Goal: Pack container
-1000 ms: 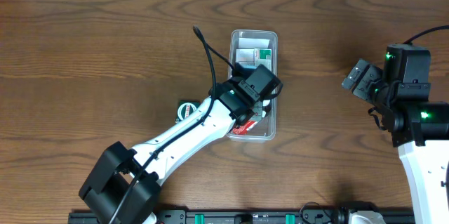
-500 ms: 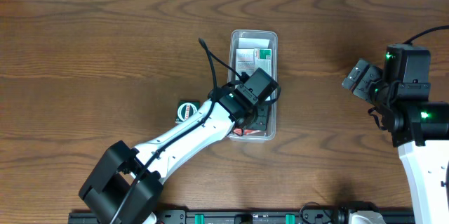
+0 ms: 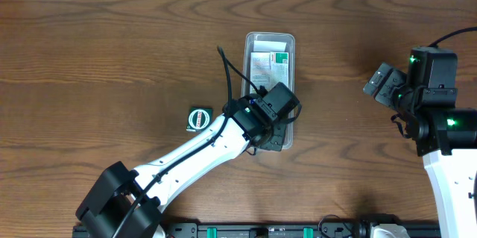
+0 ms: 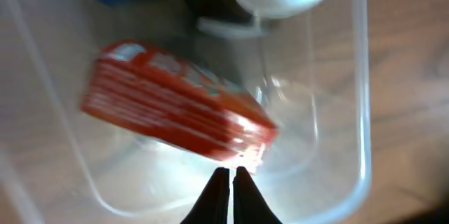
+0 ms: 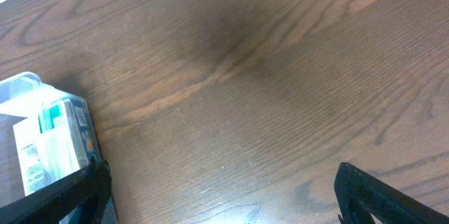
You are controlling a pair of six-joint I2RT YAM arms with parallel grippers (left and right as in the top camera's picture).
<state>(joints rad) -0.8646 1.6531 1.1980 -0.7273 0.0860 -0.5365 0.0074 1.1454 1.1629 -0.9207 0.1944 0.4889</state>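
The brown wooden table [image 3: 112, 59] fills most of the overhead picture. The left arm [image 3: 186, 156] is white and black. It reaches from the bottom left up to the middle. The right arm [image 3: 436, 111] stands at the right edge, well apart from everything else.

The container [image 3: 270, 40] is a long clear tub. It sits just right of the middle, running from top to bottom. The end of the left arm hangs over its lower end.

The left gripper [image 4: 231, 178] points down into the tub. Its two black tips are pressed together with nothing between them. The right gripper [image 5: 221, 196] is spread wide over bare wood and holds nothing.

A white and green box [image 3: 270, 63] lies in the upper part of the tub. A red box [image 4: 175, 115] lies tilted in the lower part, below the left tips.

A small green packet [image 3: 198, 119] lies on the table, left of the tub and not touching it.
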